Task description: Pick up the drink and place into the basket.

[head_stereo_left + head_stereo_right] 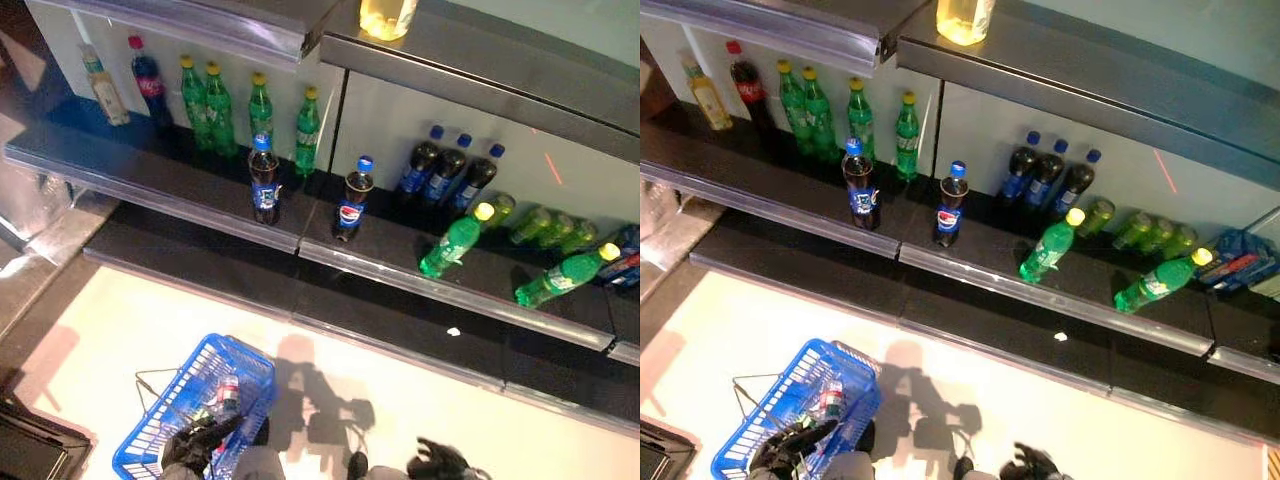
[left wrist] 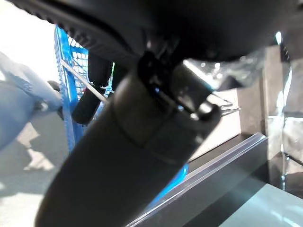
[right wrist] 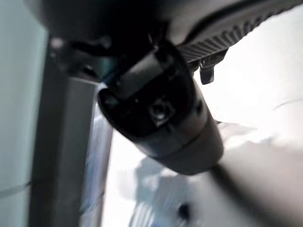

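1. The left hand (image 1: 195, 445) is at the near edge of the blue basket (image 1: 165, 400). In the left wrist view its dark fingers (image 2: 97, 85) curl around the basket's thin wire handle (image 2: 85, 84), so it is gripping the handle.
2. The right hand (image 1: 440, 462) shows low at the bottom edge of the head views, above the pale floor (image 1: 400, 380). Whether its fingers are curled or straight I cannot tell; its wrist view shows only the thumb's dark bulk.
3. A drink bottle (image 1: 226, 392) lies inside the basket, just beyond the left hand.
4. The basket hangs from the left hand in front of the dark shelf (image 1: 180, 180).
5. On the shelf's front edge two dark cola bottles with blue caps stand upright: one (image 1: 264, 180) left of the other (image 1: 352, 200).
6. Behind them, against the back wall, stands a row of green bottles with yellow caps (image 1: 215, 105), with a red-capped cola bottle (image 1: 148, 80) and a pale bottle (image 1: 105, 90) further left.
7. To the right, three dark blue-capped bottles (image 1: 445, 175) stand together, and two green bottles (image 1: 452, 243) (image 1: 565, 275) stand upright on the shelf.
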Available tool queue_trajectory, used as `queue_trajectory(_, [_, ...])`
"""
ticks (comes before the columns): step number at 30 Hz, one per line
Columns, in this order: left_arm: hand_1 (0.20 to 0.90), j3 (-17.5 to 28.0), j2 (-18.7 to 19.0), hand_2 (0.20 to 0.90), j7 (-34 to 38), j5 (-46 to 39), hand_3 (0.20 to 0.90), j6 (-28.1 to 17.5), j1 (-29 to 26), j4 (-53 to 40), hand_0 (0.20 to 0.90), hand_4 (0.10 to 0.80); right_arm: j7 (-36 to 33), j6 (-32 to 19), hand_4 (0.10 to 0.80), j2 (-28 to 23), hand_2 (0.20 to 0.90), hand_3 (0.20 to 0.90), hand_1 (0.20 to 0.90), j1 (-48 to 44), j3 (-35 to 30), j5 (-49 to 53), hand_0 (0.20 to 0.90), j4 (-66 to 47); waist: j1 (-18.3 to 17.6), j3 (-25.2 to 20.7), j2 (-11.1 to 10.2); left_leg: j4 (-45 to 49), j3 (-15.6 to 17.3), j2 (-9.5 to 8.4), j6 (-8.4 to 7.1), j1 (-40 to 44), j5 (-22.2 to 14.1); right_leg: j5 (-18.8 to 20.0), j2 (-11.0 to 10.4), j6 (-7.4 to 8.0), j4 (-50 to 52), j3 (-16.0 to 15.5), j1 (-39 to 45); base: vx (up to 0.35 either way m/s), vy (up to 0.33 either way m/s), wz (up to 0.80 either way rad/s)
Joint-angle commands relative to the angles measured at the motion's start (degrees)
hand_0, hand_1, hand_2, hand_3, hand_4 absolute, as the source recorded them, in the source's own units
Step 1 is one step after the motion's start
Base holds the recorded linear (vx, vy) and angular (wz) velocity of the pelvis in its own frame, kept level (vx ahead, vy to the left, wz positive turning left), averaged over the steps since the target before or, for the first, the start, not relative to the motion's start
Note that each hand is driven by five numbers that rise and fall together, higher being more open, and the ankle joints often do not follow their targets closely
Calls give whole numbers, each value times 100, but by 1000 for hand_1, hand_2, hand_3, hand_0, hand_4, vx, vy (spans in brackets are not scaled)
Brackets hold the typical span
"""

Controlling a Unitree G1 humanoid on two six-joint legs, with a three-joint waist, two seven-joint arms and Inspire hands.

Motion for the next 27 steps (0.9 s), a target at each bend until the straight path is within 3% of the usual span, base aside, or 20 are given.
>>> queue_trajectory(1, [300, -190, 196, 300, -41, 305, 200, -424, 167, -844, 300, 100, -68, -18, 800, -477, 900, 900, 900, -189, 320, -4, 900, -1683, 117, -14, 424, 361, -60, 326, -285, -250, -206, 437, -195, 120, 89, -198, -51, -30, -79, 2])
queue_trajectory(6, [300, -201, 208, 300, -41, 270, 200, -495, 350, -861, 300, 100, -224, -133, 800, -1139, 900, 900, 900, -145, 256, 119, 900, -3908, 36, -58, 323, 220, 0, 408, -286, -216, -189, 476, -108, 132, -117, -141, -26, -17, -68, -3])
queue_trajectory(14, [300, 56, 13, 300, -91, 474, 200, -604, 639, -747, 300, 100, 12, -990, 800, -2015, 900, 900, 900, 11, -1042, 750, 900, -6398, -136, -249, 261, 118, 81, 598, -368, -138, -167, 363, 36, 99, -202, -36, 74, -5, -45, -3])
queue_trajectory(18, [300, 148, -69, 300, -167, 568, 200, -687, 726, -691, 300, 100, -239, -1239, 800, -2101, 900, 900, 900, 43, -1562, 1030, 900, -6988, -193, -343, 318, 136, 81, 655, -397, -83, -192, 275, 55, 62, -133, -53, 102, 0, 0, 0])
queue_trajectory(22, [300, 165, -173, 300, -171, 608, 200, -744, 757, -606, 300, 100, -1004, -1677, 800, -2016, 900, 900, 900, -48, -1883, 783, 900, -7332, -246, -431, 419, 159, 70, 674, -409, -14, -240, 174, 83, 11, -36, -49, 110, 0, 0, 0])
queue_trajectory(27, [300, 142, -295, 300, -194, 575, 200, -857, 768, -408, 300, 100, -1970, -1796, 800, -1801, 900, 900, 900, -85, -2093, 525, 900, -7386, -327, -466, 541, 284, 69, 701, -427, 25, -304, 37, 119, -65, 185, -34, 68, 49, 34, -6])
